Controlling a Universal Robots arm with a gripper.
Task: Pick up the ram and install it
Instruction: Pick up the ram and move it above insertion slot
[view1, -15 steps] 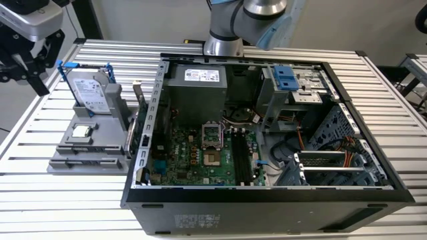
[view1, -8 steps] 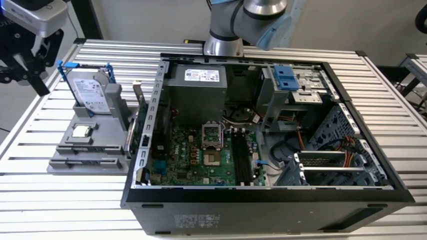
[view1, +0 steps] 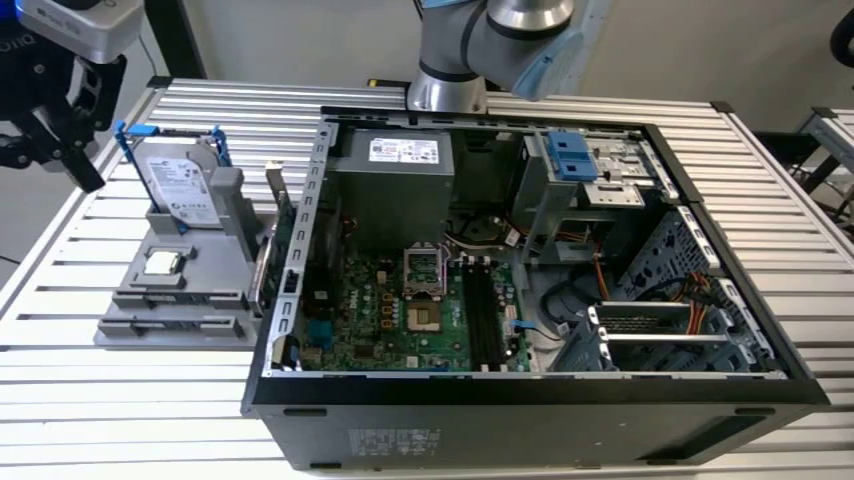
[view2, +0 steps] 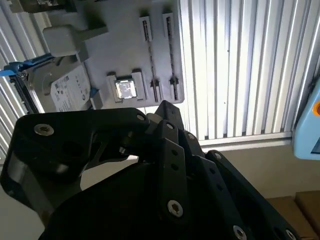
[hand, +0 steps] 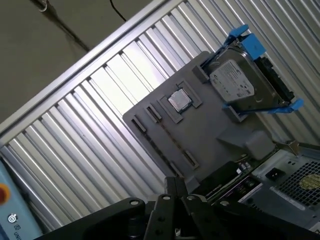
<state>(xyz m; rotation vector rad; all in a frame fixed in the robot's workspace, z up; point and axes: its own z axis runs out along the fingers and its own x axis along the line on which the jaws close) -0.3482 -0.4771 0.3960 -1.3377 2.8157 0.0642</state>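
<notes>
The ram (view1: 266, 245) is the two thin dark strips standing on edge in the long holders at the front of the grey fixture (view1: 140, 300). It also appears edge-on in the first wrist view (hand: 231, 176). My gripper (view1: 51, 172) hangs at the exterior view's far left, above and left of the fixture and well away from the ram. Its black fingers are shut with nothing between them. The black memory slots (view1: 481, 312) run along the green motherboard inside the open case.
A silver hard drive (view1: 180, 180) with blue brackets stands upright on the fixture, and a small square processor chip (view1: 163, 262) lies in front of it. The open case (view1: 534, 385) holds a power supply, drive cage and cables. All of it rests on a slatted metal table (view1: 80, 370).
</notes>
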